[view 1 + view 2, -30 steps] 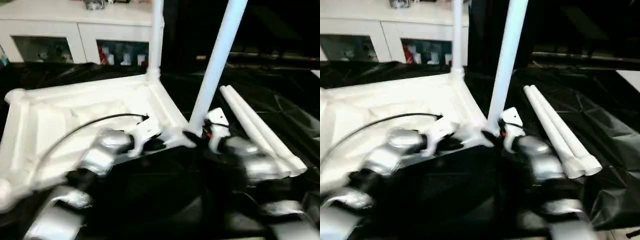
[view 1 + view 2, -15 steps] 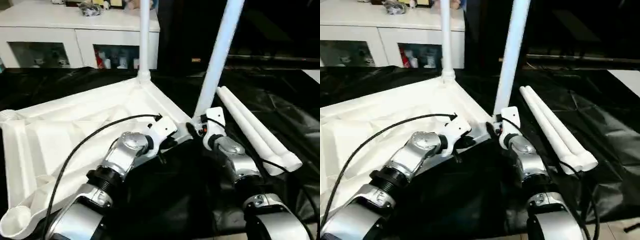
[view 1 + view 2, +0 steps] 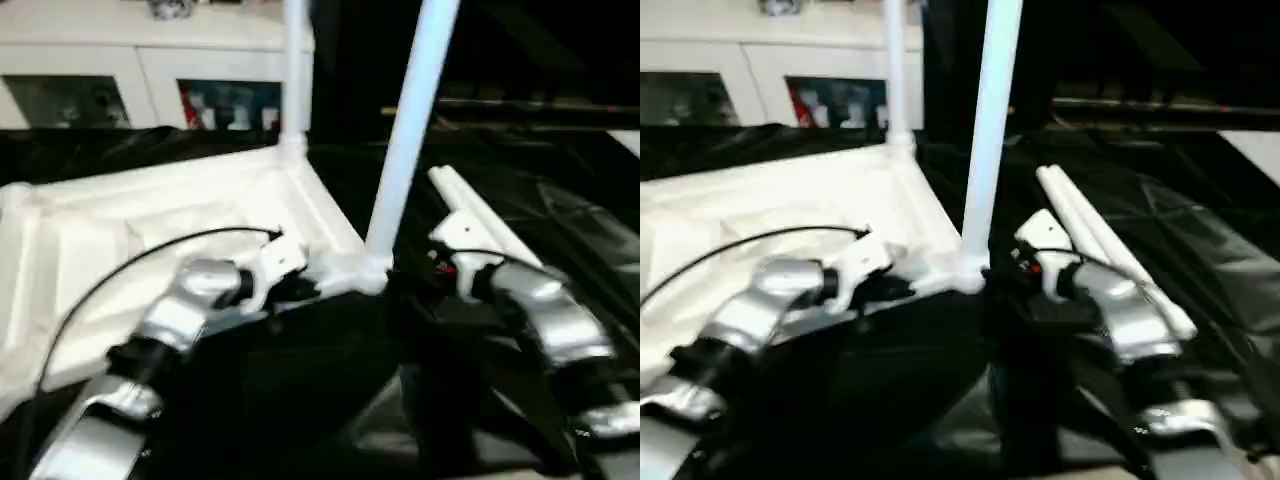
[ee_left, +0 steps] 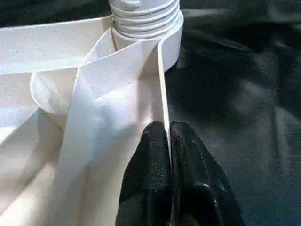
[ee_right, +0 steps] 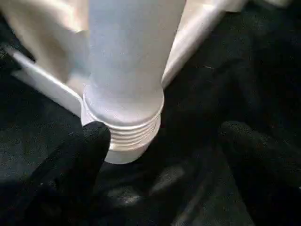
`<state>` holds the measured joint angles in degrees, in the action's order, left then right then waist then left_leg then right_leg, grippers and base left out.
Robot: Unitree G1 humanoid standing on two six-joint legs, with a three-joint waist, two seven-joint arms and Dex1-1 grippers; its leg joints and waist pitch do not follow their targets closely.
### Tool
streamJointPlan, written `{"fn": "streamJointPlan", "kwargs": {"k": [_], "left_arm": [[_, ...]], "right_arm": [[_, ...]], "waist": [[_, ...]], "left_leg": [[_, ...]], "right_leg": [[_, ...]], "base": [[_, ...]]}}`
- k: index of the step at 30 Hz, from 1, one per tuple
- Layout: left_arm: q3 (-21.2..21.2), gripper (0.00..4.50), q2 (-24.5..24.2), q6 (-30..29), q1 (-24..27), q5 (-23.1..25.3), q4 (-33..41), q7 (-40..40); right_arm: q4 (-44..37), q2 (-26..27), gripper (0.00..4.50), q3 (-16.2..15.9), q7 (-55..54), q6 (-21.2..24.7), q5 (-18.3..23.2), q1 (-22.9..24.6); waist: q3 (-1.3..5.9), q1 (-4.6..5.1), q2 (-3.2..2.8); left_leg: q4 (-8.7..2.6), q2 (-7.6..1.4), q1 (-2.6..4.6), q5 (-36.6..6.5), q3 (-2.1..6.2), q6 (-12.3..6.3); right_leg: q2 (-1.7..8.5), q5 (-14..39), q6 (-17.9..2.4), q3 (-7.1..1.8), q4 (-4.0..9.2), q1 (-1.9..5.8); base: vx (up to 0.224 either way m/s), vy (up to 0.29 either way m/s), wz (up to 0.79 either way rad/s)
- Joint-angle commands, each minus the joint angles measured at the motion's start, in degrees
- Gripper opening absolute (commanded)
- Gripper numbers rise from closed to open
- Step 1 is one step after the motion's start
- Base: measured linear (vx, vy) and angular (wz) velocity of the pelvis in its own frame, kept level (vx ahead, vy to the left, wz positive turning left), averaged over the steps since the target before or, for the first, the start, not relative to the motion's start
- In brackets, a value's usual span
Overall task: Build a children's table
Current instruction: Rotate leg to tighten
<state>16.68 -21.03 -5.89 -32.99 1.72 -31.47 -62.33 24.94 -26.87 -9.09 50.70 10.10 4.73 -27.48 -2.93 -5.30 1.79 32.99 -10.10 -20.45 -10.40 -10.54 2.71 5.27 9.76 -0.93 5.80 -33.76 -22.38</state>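
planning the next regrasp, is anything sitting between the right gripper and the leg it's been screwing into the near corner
Nothing visible does. The right gripper is open around the base of the near leg, one finger right beside its threaded end, with bare black cover between the fingers. The left gripper pinches the tabletop rim, clear of that gap.

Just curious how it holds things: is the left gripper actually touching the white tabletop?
Touching. In the left wrist view the left gripper has its two black fingers pinched on the tabletop's thin rim, one each side.
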Motion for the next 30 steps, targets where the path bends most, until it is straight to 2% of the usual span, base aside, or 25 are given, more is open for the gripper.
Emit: {"fn": "streamJointPlan", "kwargs": {"k": [1, 2, 3, 4, 5, 7, 8, 10, 13, 15, 19, 21, 23, 26, 30], "left_arm": [[1.7, 0.0, 0.3, 0.1, 0.5, -1.5, 2.4, -4.3], [1.7, 0.0, 0.2, 0.0, 0.4, -1.9, 2.8, -5.1], [1.7, 0.0, 0.1, 0.0, 0.4, -2.0, 2.9, -5.3], [1.8, 0.0, 0.1, -0.1, 0.4, -2.1, 3.0, -5.6], [2.0, 0.0, 0.0, -0.2, 0.4, -2.4, 3.2, -6.1], [2.1, 0.0, 0.2, -0.2, 0.4, -2.5, 3.3, -6.3], [2.1, 0.0, 0.3, -0.2, 0.4, -2.6, 3.3, -6.4], [2.2, 0.0, 0.3, -0.4, 0.5, -2.7, 3.6, -6.7], [2.2, 0.0, 0.5, -0.9, 0.6, -2.7, 4.2, -7.1], [2.2, 0.0, 0.6, -1.0, 0.5, -2.6, 4.3, -7.2], [2.1, 0.0, 0.6, -0.9, 0.5, -2.6, 4.2, -7.2], [2.1, 0.0, 0.4, -0.9, 0.5, -2.6, 4.2, -7.2], [2.1, 0.0, 0.4, -1.1, 0.5, -2.5, 4.2, -7.2], [2.1, 0.0, 0.3, -1.2, 0.6, -2.5, 4.3, -7.3], [2.3, 0.0, 0.4, -1.3, 0.6, -2.4, 4.2, -7.5]], "right_arm": [[-2.2, -0.1, 4.12, -1.5, 2.8, 1.3, 1.1, 0.4], [-2.7, -0.3, 4.12, -1.7, 3.8, 1.8, 1.4, 0.4], [-2.9, -0.4, 4.12, -1.8, 4.2, 2.0, 1.4, 0.4], [-3.1, -0.4, 4.12, -2.0, 4.8, 2.1, 1.5, 0.5], [-3.5, -0.5, 4.12, -2.6, 6.2, 2.5, 1.6, 0.7], [-3.6, -0.5, 4.12, -3.5, 7.9, 2.3, 1.6, 0.8], [-3.4, -0.4, 4.12, -3.8, 8.3, 2.1, 1.5, 0.8], [-2.9, -0.2, 4.12, -3.9, 8.4, 2.1, 1.4, 0.6], [-0.6, 0.9, 4.12, -3.7, 7.6, 1.5, 0.8, -0.8], [0.5, 1.6, 3.86, -3.2, 7.2, 1.6, 1.1, -1.6], [0.3, 1.8, 3.59, -2.9, 7.9, 2.1, 1.8, -1.9], [0.2, 1.8, 3.34, -2.9, 8.3, 2.0, 2.1, -1.8], [0.4, 1.8, 3.28, -2.9, 8.5, 1.8, 2.1, -1.7], [0.4, 1.8, 2.92, -2.8, 9.0, 1.6, 2.4, -1.5], [0.6, 1.8, 2.81, -2.6, 9.1, 1.7, 2.6, -1.3]], "waist": [[3.7, -0.26, 0.62], [4.35, -0.68, 0.61], [4.35, -0.68, 0.61], [4.52, -0.94, 0.54], [4.31, -1.21, 0.53], [4.05, -1.67, 0.6], [3.83, -1.83, 0.55], [3.56, -1.79, 0.53], [3.21, -1.49, 0.55], [3.23, -1.16, 0.5], [3.4, -1.1, 0.7], [3.5, -1.15, 0.69], [3.61, -1.19, 0.78], [3.61, -1.19, 0.67], [3.61, -1.18, 0.54]], "left_leg": [[-3.4, -3.48, 0.09, -8.7, 0.95, -4.1], [-2.73, -3.39, 0.01, -3.6, 0.83, -5.78], [-2.73, -3.39, 0.01, -3.6, 0.83, -5.78], [-2.32, -3.31, -0.09, -0.3, 0.74, -7.38], [-2.16, -3.24, -0.22, 0.5, 0.61, -8.63], [-2.23, -3.4, -0.1, -2.4, 0.47, -8.63], [-2.52, -3.54, -0.14, -5.2, 0.65, -7.01], [-2.85, -3.59, 0.03, -8.4, 0.75, -4.85], [-3.27, -3.56, 0.12, -11.9, 0.93, -2.54], [-3.48, -3.58, 0.33, -13.7, 1.15, -1.11], [-3.41, -3.55, 0.08, -12.0, 1.15, -1.28], [-3.3, -3.52, -0.03, -10.6, 1.13, -1.76], [-3.08, -3.43, -0.15, -8.9, 1.02, -2.55], [-3.04, -3.46, -0.1, -8.6, 0.99, -2.79], [-3.04, -3.49, -0.03, -9.1, 0.99, -2.63]], "right_leg": [[4.37, 9.0, -12.6, -3.67, 3.04, 2.48], [4.16, 0.6, -14.5, -3.7, 1.7, 2.69], [4.16, 0.6, -14.5, -3.7, 1.7, 2.69], [3.89, -4.8, -16.0, -3.64, 1.0, 2.54], [3.82, -6.3, -16.6, -3.62, 0.91, 2.45], [4.07, -2.2, -16.4, -3.66, 1.33, 2.33], [4.2, 3.5, -15.1, -3.68, 1.84, 2.43], [4.24, 9.1, -13.5, -3.71, 2.5, 2.27], [4.32, 15.7, -11.5, -3.74, 3.28, 2.15], [4.45, 19.1, -10.2, -3.8, 3.64, 2.07], [4.33, 15.7, -10.3, -3.88, 3.23, 2.28], [4.31, 13.5, -10.8, -3.87, 2.93, 2.36], [4.25, 10.7, -11.7, -3.85, 2.57, 2.49], [4.24, 10.2, -12.2, -3.8, 2.56, 2.47], [4.21, 10.5, -12.4, -3.8, 2.59, 2.47]], "base": [[0.07, -0.019, 0.02], [0.07, -0.019, 0.02], [0.059, -0.01, 0.02], [0.0, 0.0, 0.0], [0.0, 0.0, 0.0], [0.0, 0.0, 0.0], [0.0, 0.0, 0.0], [0.0, 0.0, 0.0], [0.0, 0.0, 0.0], [0.0, 0.0, 0.0], [0.0, 0.0, 0.0], [0.0, 0.0, 0.0], [0.0, 0.0, 0.0], [0.0, 0.0, 0.0], [0.0, 0.0, 0.0]]}}
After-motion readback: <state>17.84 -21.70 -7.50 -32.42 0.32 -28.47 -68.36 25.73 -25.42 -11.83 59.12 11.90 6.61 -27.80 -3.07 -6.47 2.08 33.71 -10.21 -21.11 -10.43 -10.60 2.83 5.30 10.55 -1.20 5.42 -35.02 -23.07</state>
